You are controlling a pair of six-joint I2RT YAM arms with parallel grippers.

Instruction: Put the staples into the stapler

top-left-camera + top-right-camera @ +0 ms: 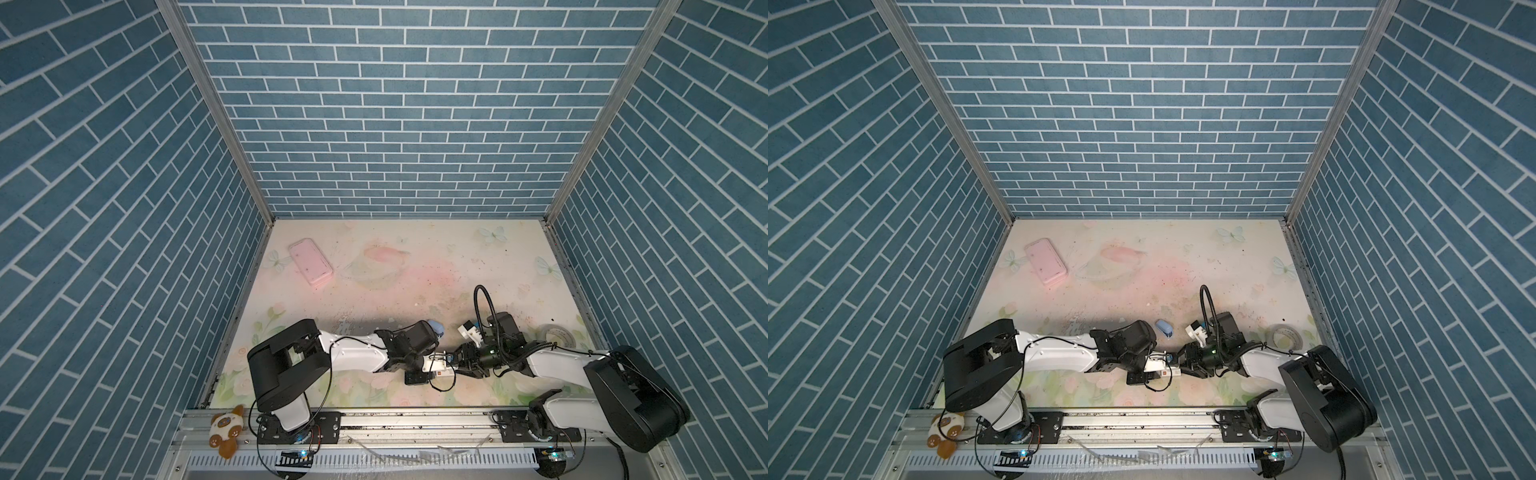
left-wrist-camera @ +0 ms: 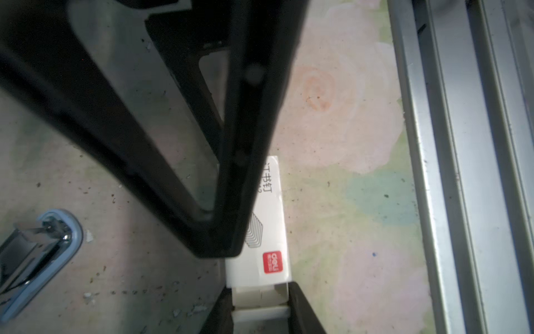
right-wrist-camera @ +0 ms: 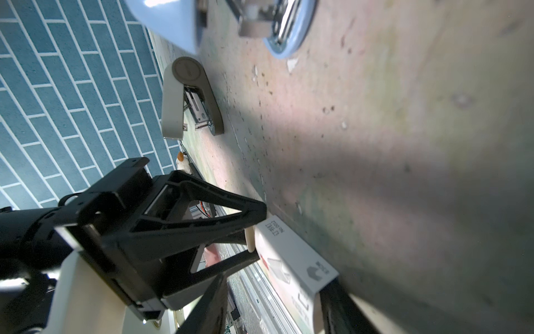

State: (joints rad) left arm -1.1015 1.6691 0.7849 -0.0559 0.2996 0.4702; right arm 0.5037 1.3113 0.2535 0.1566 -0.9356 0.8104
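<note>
Near the front edge of the counter (image 1: 415,257), the right tool pinches the white sleeve (image 2: 268,231) and the left tool grips its card tray (image 2: 260,293), lengthwise along that edge, tray end leftward, staples out of sight

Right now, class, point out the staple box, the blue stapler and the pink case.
staple box (image 2: 273,214), left wrist view, on its white printed face.
blue stapler (image 1: 1164,328), in a top view, on its blue upper cover.
pink case (image 1: 311,262), in a top view, on the middle of its lid.
</note>
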